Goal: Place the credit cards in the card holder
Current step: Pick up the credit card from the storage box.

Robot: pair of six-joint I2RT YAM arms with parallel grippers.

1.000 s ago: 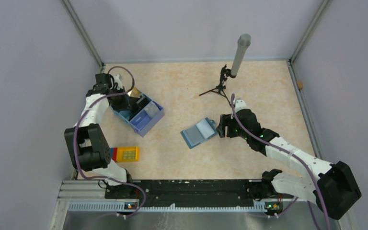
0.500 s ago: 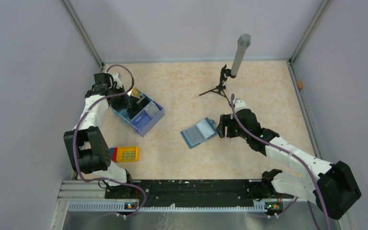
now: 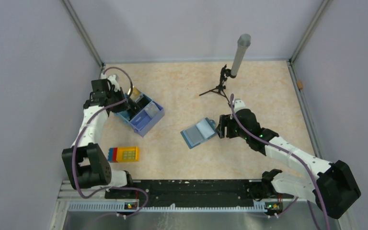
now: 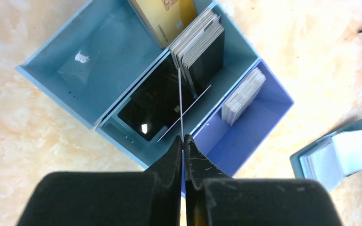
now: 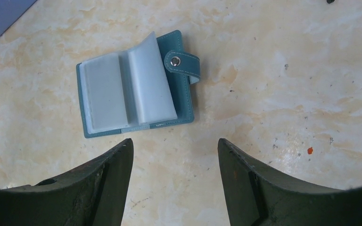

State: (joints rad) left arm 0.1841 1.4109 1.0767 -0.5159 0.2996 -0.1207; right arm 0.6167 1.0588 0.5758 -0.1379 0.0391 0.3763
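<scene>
Pinching a thin, stiff, likely slippery card by its edge over the tray near the tabletop's left edge, the left gripper is clamped on it while the right gripper hangs open beside the central holder.

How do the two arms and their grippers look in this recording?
Both the left arm and right arm have white links, bulky black joints and a purple cable looped alongside. The left gripper and right gripper have dark, wedge-shaped fingers tapering to the tips.
</scene>
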